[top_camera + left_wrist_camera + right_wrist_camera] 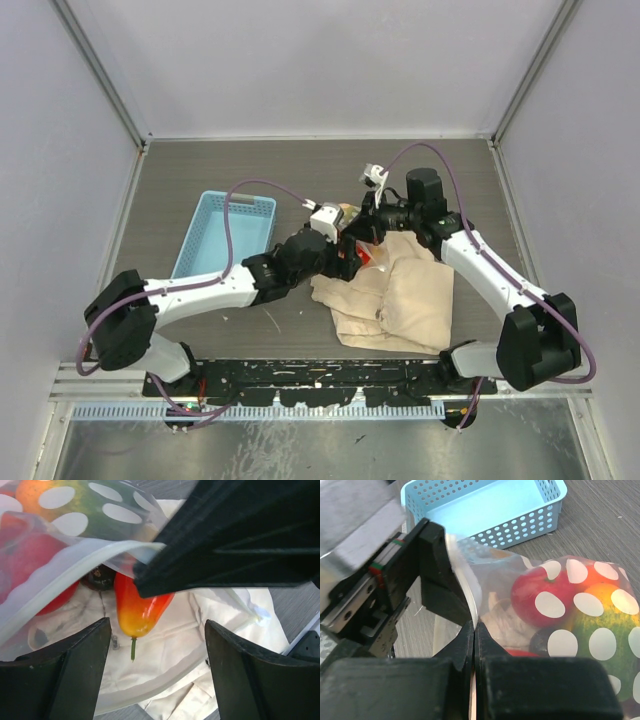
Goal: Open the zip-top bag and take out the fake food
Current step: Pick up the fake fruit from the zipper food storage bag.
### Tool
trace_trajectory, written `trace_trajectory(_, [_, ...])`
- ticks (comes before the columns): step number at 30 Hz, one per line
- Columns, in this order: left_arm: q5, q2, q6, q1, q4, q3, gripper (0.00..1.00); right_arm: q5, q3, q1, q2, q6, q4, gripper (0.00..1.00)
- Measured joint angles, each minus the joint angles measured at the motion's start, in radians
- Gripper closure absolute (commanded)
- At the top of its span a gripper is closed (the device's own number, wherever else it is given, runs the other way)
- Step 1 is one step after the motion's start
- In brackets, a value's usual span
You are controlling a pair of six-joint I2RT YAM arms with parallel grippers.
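**A:** Right hand (474, 630), how does it stand?
**B:** Pinched tight on the rim of the zip-top bag (580, 580), over the beige cloth bag (410, 300) on the worktop (300, 170).
**A:** Left hand (157, 624)?
**B:** Fingers wide apart, gripping nothing, just by the bag's mouth. An orange-red pepper (137, 607) pokes out there; the other fake food (530, 592) sits inside.

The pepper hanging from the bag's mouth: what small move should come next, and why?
Probably nudge the left gripper forward and close on the pepper. Its open jaws flank its tip, it pokes out of the zip-top bag, and the right gripper pinches the bag's rim.
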Motion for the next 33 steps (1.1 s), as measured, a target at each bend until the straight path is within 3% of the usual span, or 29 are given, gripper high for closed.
trace_trajectory(3, [0.023, 0.024, 0.002, 0.027, 0.025, 0.000, 0.14, 0.000, 0.000, 0.000, 0.003, -0.002, -0.002, 0.99])
trace_trajectory(9, [0.037, 0.088, 0.034, 0.046, 0.095, 0.000, 0.14, -0.013, 0.006, 0.000, 0.011, 0.002, -0.004, 0.99])
trace_trajectory(14, [0.044, 0.134, 0.082, 0.046, 0.177, -0.021, 0.31, -0.016, 0.006, 0.000, 0.011, 0.003, -0.004, 0.99])
trace_trajectory(17, [0.059, 0.137, 0.109, 0.046, 0.200, -0.033, 0.34, -0.016, 0.006, 0.000, 0.013, 0.003, -0.004, 0.99])
trace_trajectory(26, [0.114, 0.168, 0.159, 0.046, 0.251, -0.028, 0.16, -0.019, 0.007, 0.000, 0.025, 0.003, -0.006, 0.99])
trace_trajectory(33, [0.075, 0.241, 0.131, 0.051, 0.281, -0.020, 0.14, -0.001, 0.007, -0.007, 0.041, -0.006, -0.020, 0.99])
